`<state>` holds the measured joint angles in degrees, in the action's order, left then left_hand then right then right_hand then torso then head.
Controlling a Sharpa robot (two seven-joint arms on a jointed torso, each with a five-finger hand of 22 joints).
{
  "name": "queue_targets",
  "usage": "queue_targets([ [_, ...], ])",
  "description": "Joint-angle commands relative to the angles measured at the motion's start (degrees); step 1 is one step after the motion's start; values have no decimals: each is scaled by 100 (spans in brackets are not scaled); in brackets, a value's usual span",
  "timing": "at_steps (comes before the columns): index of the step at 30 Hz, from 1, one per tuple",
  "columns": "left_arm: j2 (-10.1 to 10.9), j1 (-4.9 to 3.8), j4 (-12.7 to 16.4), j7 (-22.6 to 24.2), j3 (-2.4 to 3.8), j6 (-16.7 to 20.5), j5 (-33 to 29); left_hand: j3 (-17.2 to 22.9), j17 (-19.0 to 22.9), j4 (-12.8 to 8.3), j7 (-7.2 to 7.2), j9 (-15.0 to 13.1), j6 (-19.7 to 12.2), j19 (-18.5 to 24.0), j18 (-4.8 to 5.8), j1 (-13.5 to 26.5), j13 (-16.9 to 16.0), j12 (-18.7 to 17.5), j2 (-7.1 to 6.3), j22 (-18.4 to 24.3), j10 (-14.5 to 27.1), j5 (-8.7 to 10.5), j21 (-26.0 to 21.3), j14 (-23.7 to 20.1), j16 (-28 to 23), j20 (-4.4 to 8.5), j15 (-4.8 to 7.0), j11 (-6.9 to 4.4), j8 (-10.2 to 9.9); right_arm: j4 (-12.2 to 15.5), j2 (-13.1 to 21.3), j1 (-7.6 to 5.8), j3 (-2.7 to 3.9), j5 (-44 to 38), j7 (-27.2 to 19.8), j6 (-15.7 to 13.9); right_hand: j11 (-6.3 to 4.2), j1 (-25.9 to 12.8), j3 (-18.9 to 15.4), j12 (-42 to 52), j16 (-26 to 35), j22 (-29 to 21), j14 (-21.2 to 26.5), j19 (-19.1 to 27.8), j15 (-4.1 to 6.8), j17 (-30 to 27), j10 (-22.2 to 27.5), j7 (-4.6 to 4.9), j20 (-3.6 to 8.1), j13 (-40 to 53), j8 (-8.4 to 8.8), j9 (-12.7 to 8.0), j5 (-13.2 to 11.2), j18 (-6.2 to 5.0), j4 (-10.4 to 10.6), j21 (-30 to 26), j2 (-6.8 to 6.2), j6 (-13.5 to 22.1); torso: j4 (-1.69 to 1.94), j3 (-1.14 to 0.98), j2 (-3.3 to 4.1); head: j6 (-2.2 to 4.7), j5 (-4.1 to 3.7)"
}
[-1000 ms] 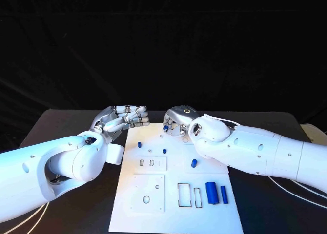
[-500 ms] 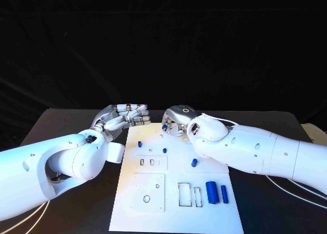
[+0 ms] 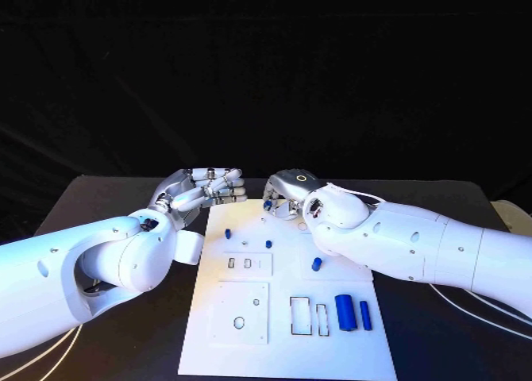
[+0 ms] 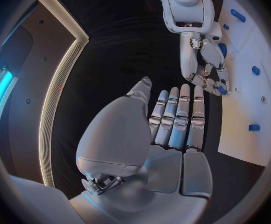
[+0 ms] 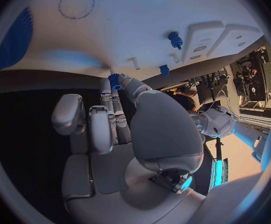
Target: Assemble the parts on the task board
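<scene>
Both arms are in over the far end of the task board (image 3: 335,349), the white plate running down the middle of the frame. The right hand (image 3: 291,194), just right of centre, pinches a small blue part (image 5: 114,80) at its fingertips; the right wrist view shows it caught between thumb and a finger, right at the board's edge. The left hand (image 3: 203,190), left of centre, hovers off the board's upper left corner, fingers straight and side by side, nothing in it.

That little blue part looks light, rigid and ridged, probably plastic, so I'd say it won't crush, but it could twist or slip in a tip pinch. A hold across its middle, with one end left free to enter a hole, seems the sensible one.

More blue pieces wait on the board: two small pegs (image 3: 227,234) standing near the upper middle, a short one (image 3: 315,263) lying at centre right, and a fat cylinder (image 3: 345,313) beside a slim bar (image 3: 366,316) at lower right. That cylinder looks likely to roll; gripping it around its sides should work best.
</scene>
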<state>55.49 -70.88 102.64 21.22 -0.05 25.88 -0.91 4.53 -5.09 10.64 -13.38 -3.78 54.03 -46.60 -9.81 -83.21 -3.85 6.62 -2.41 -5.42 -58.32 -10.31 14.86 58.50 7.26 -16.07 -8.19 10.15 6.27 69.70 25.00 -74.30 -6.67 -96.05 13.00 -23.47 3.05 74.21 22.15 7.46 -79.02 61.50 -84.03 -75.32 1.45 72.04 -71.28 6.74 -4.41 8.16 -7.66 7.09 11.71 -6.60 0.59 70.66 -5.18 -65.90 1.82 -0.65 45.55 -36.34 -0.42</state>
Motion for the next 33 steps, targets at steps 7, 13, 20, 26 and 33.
queue_targets([
  [7, -11, -16, 19, -2, 5, -167, -10, -43, -3, -2, -45, 6, -14, -3, -65, 33, 7, -41, 39, 11, 6, 4, -17, -1, -42, -23, -36, 57, -40, -44, -23, 3, 0, -98, 125, 182, 15, 21, 12, -32, -25, -9, -286, 21, -25, -9, 51, 6, -37, -7, -21, 54, -28, 95, 12, 9, -64, 64, -5, -5, 5, 7, 10],
  [13, -11, -17, 17, -7, 5, -170, -10, -44, -3, -2, -46, 6, -16, -2, -65, 33, 7, -44, 39, 12, 8, 4, -18, -3, -45, -24, -37, 58, -42, -48, -23, 2, 0, -99, 104, 251, 89, -27, 2, -135, -23, -30, -271, 64, -86, -34, 240, 87, -80, -36, 71, 35, -98, 89, 57, -19, -152, 228, -5, -7, 4, -1, 16],
  [20, -7, -18, 11, -14, 5, -171, -10, -45, -2, -3, -47, 6, -18, -1, -64, 33, 8, -48, 39, 13, 11, 4, -19, -5, -50, -24, -38, 59, -46, -19, 7, 2, 0, -96, 81, 229, 174, -93, -50, -230, -32, -40, -259, 101, -157, -48, 450, 157, -149, -75, 229, -10, -78, 80, 115, -45, -281, 461, -7, -7, 8, 1, 18],
  [26, 1, -19, -5, -17, 5, -168, -10, -46, -2, -4, -47, 6, -21, 1, -64, 32, 8, -52, 39, 15, 13, 4, -20, -8, -54, -25, -39, 60, -49, 96, 99, 2, 0, -95, 77, 30, 197, -150, -204, -262, -9, -131, -236, 179, -185, -113, 585, 163, -191, -84, 382, -55, -86, 51, 168, -130, -395, 684, 0, -7, 6, 4, 18],
  [33, 21, -19, -25, -21, 5, -172, -10, -46, -2, -4, -47, 6, -21, 1, -64, 32, 8, -52, 39, 15, 13, 4, -20, -8, -54, -25, -39, 60, -49, 552, 530, -1, 9, -14, 142, -165, 173, -124, -267, -173, -3, -115, -227, 183, -169, -135, 456, 156, -192, -52, 354, -33, -37, 45, 191, -135, -392, 604, -12, -7, 0, 9, 34],
])
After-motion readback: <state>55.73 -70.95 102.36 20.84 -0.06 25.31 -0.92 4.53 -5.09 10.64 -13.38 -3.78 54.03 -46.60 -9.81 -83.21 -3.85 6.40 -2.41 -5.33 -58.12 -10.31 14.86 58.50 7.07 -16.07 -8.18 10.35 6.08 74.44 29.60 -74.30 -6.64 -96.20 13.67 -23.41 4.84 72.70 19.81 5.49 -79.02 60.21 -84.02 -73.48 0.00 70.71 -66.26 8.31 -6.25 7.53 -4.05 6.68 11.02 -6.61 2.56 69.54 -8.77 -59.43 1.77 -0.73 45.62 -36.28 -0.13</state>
